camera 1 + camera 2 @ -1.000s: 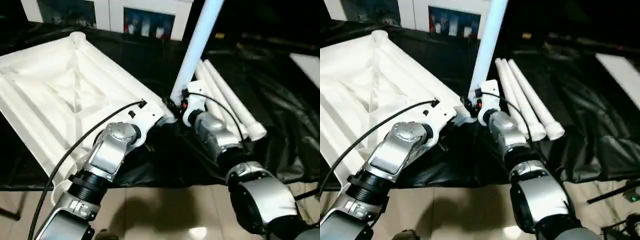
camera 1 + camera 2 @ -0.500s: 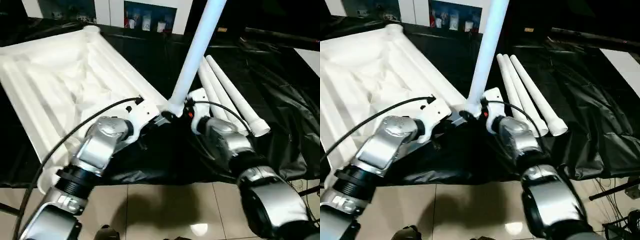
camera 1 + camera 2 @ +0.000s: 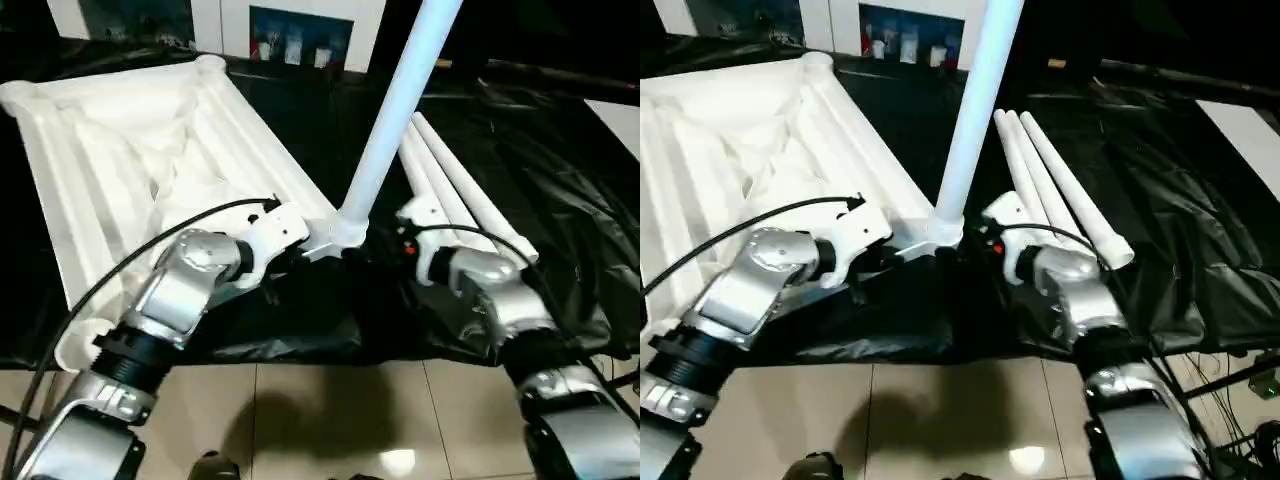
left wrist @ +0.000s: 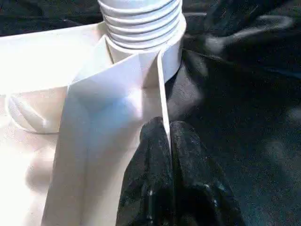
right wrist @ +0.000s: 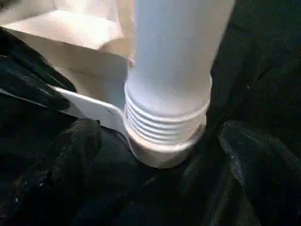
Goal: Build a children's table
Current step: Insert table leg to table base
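A large work table draped in black cloth (image 3: 520, 170) fills the scene, with a white cabinet with glass doors (image 3: 290, 35) behind it and pale floor tiles (image 3: 330, 420) in front. On the left half of the cloth lies the children's table top (image 3: 130, 170), underside up, its ribs showing and its near corner at the cloth's front edge. The left gripper (image 4: 168, 141) sits at that corner, its two black fingers (image 4: 188, 165) pressed together on the thin side wall of the top, just short of the round corner socket (image 4: 171, 52). In that socket stands one leg (image 3: 395, 110), upright with a slight lean, its threaded end (image 5: 164, 127) entered but with several ridges exposed above the socket rim. To its right the right gripper (image 5: 155, 155) sits just by the base of the leg with its jaws spread wide, one finger either side of the socket and neither touching the tube. Three more legs (image 3: 1060, 190) lie side by side on the cloth further right, well clear of the top. Judgement: the first leg is being fitted and is not fully seated. The next move calls for the right gripper to take the tube low down and turn it — while the left holds the top against turning — until the ridges are sunk.
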Motion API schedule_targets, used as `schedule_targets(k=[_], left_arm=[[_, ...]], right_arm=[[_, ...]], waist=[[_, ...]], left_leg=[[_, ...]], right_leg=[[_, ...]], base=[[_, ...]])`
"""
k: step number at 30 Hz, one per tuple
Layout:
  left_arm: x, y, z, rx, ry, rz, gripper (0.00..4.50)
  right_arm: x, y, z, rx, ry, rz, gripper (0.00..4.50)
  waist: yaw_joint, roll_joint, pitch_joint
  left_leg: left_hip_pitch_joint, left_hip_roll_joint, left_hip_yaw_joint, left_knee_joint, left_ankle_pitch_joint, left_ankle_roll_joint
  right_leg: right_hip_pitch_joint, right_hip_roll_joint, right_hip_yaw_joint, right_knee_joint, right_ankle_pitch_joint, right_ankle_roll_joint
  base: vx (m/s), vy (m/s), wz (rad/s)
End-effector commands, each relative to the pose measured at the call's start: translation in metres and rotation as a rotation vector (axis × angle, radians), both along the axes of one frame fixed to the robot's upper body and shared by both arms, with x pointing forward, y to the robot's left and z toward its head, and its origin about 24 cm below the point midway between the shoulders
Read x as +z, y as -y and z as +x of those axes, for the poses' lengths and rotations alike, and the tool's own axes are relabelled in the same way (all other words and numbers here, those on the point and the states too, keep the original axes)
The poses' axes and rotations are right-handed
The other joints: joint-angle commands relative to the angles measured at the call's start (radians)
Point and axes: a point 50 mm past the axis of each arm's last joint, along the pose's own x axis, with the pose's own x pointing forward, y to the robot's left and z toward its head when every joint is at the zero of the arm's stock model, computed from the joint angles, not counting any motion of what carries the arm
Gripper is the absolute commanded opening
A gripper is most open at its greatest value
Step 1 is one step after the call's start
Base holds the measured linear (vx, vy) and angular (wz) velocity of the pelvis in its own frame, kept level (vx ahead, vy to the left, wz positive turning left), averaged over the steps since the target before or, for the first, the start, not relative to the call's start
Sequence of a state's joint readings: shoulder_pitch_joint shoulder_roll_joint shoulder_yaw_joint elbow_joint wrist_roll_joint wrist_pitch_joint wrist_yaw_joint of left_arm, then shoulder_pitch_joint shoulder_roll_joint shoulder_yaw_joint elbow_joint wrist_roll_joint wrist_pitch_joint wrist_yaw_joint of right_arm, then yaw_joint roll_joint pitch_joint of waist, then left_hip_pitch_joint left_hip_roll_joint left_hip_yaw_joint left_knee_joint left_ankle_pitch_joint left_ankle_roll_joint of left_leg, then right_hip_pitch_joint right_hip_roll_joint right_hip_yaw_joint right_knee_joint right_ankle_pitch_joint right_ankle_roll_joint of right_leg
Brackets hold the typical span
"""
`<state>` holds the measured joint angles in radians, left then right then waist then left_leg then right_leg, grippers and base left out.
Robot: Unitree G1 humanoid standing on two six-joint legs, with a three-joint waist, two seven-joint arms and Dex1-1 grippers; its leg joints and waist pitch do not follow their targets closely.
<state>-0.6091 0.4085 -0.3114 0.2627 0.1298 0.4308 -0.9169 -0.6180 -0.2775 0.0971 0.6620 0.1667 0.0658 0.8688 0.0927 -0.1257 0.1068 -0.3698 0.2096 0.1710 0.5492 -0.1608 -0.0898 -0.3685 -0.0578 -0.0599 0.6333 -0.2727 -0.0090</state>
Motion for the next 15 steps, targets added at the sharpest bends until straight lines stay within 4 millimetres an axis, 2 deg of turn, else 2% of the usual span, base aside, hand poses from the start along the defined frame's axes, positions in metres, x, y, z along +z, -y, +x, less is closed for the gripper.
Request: schedule_targets(k=[1,6,11,12,13,15], left_arm=[[-0.012,0.007,-0.007,-0.086,-0.065,0.0,0.0],[-0.01,0.005,-0.01,-0.153,-0.059,-0.016,0.0],[-0.004,0.007,-0.005,-0.103,-0.008,-0.077,0.0],[-0.004,0.006,-0.003,-0.079,-0.001,-0.071,0.0],[-0.004,0.006,-0.001,-0.071,0.011,-0.061,0.0],[-0.003,0.005,0.0,-0.08,0.021,-0.059,0.0]], right_arm=[[0.003,0.007,-0.005,0.03,0.007,0.007,4.43],[0.002,0.01,-0.014,0.078,0.011,0.0,4.43],[-0.001,0.014,-0.019,0.022,-0.003,0.021,4.43],[-0.001,0.014,-0.02,0.011,-0.003,0.032,4.43],[-0.002,0.014,-0.021,-0.002,-0.011,0.043,4.43],[-0.006,0.013,-0.025,-0.017,-0.017,0.047,4.43]], waist=[[0.002,0.017,-0.068],[0.006,0.018,-0.07],[0.011,0.015,-0.07],[0.014,0.019,-0.073],[0.015,0.016,-0.072],[0.019,0.024,-0.073]], left_leg=[[0.021,0.029,0.0,-0.033,0.07,0.131],[0.021,0.03,-0.001,-0.032,0.07,0.133],[0.019,0.028,-0.001,-0.031,0.06,0.123],[0.021,0.029,-0.001,-0.03,0.053,0.119],[0.018,0.027,-0.001,-0.03,0.048,0.116],[0.018,0.027,-0.002,-0.031,0.036,0.109]], right_leg=[[0.052,-0.073,0.052,-0.044,0.357,-0.28],[0.051,-0.074,0.051,-0.042,0.356,-0.291],[0.052,-0.075,0.052,-0.041,0.337,-0.287],[0.052,-0.076,0.052,-0.042,0.329,-0.286],[0.052,-0.075,0.053,-0.043,0.32,-0.284],[0.051,-0.076,0.053,-0.043,0.303,-0.276]], base=[[0.0,0.0,0.0],[0.0,0.0,0.0],[0.0,0.0,0.0],[0.0,0.0,0.0],[0.0,0.0,0.0],[0.0,0.0,0.0]])
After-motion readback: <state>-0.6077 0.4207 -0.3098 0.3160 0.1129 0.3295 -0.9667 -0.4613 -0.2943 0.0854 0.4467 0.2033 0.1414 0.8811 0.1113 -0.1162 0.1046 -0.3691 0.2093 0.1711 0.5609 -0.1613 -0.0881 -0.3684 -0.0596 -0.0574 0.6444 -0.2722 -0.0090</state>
